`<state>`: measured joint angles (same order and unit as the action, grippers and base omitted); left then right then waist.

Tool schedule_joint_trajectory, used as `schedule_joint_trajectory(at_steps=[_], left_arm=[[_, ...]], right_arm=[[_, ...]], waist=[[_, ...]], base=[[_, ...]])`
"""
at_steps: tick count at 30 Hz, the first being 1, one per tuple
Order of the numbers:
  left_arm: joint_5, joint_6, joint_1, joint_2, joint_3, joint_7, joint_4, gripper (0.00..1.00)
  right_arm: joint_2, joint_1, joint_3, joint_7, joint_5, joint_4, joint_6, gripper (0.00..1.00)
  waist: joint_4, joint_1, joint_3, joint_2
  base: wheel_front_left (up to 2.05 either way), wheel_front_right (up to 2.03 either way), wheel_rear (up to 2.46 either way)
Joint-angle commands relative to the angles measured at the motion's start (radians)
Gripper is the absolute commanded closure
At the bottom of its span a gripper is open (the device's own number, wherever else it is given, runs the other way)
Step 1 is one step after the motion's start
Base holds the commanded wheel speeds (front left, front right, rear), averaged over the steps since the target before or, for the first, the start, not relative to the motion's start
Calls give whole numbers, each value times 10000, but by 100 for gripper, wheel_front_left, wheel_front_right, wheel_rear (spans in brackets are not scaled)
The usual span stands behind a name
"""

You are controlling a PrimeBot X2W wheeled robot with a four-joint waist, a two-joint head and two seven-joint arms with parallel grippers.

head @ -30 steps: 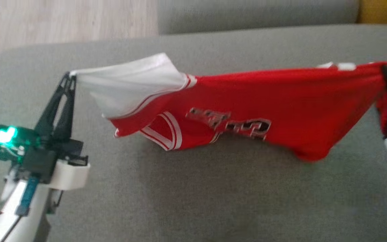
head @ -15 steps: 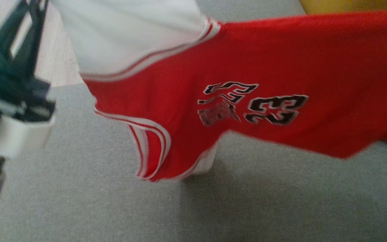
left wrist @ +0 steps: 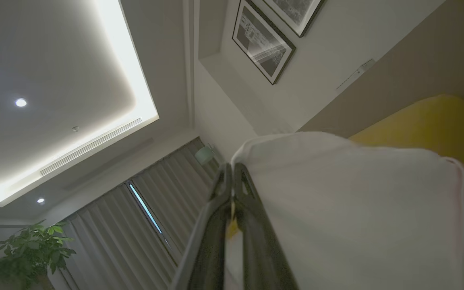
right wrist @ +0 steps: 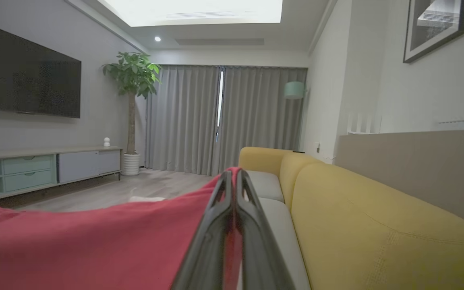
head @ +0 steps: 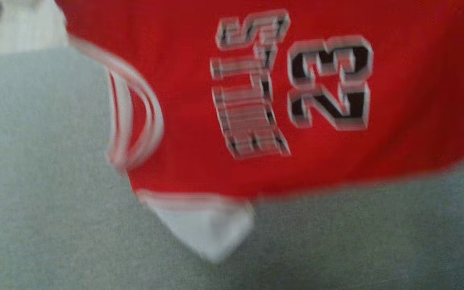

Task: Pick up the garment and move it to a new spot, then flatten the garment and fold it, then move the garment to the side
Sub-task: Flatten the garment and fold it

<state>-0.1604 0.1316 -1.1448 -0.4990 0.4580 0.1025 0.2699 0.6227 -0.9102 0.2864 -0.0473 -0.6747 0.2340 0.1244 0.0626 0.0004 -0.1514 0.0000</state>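
The garment (head: 199, 121) is a red jersey with white trim, a white panel and a black "23" print. It hangs in the air, blurred, above the grey cushion (head: 46, 225); a white corner (head: 208, 229) dangles lowest. In the left wrist view my left gripper (left wrist: 231, 171) is shut on the garment's white part (left wrist: 336, 209). The right wrist view has my right gripper (right wrist: 232, 177) shut on the red cloth (right wrist: 95, 245), which stretches away to the left.
The grey cushion spreads below the hanging cloth. A yellow sofa back (right wrist: 377, 217) runs along the right in the right wrist view, with a TV unit (right wrist: 46, 167), a plant (right wrist: 132, 80) and curtains (right wrist: 224, 117) beyond.
Both grippers have lifted the garment off the cushion, so it hangs open and much closer to the head camera. The left gripper has left the head view, which has also shifted.
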Motion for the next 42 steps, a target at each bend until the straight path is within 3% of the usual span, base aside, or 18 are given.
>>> schedule_joint_trajectory(at_steps=[1,9,15,20,26,35,42], left_arm=[[390,-102,-1343,-200,-285,354,271,100],[1245,-708,-3687,627,-45,1518,2230,100],[1074,-593,-3116,663,96,1587,1930,100],[782,-584,-852,301,218,1590,590,100],[381,-719,3131,-168,702,1591,-1013,100],[-584,-1235,8323,-483,1516,1583,-1919,100],[-1441,-1735,11056,-513,1802,1575,-2141,100]], right_arm=[[-52,-882,136,312,94,265,63,100],[-282,-3095,678,2149,778,2642,63,100],[-256,-3289,1482,2711,881,3876,63,100],[-273,-2427,2027,2962,761,4637,63,100],[-266,-516,2319,3078,410,5181,63,100],[-247,3452,1680,3088,73,4041,63,100],[-346,6285,981,3089,467,3121,63,100]], waist=[[-110,-4,-1302,0],[-397,-4,-2049,0],[-657,-4,-2255,0],[-853,-4,-2237,0],[-1060,-4,-1592,0],[-889,-4,-252,0],[-676,-4,593,0]], base=[[0,0,0],[0,0,0],[0,0,0],[0,0,0],[0,0,0],[0,0,0],[0,0,0]])
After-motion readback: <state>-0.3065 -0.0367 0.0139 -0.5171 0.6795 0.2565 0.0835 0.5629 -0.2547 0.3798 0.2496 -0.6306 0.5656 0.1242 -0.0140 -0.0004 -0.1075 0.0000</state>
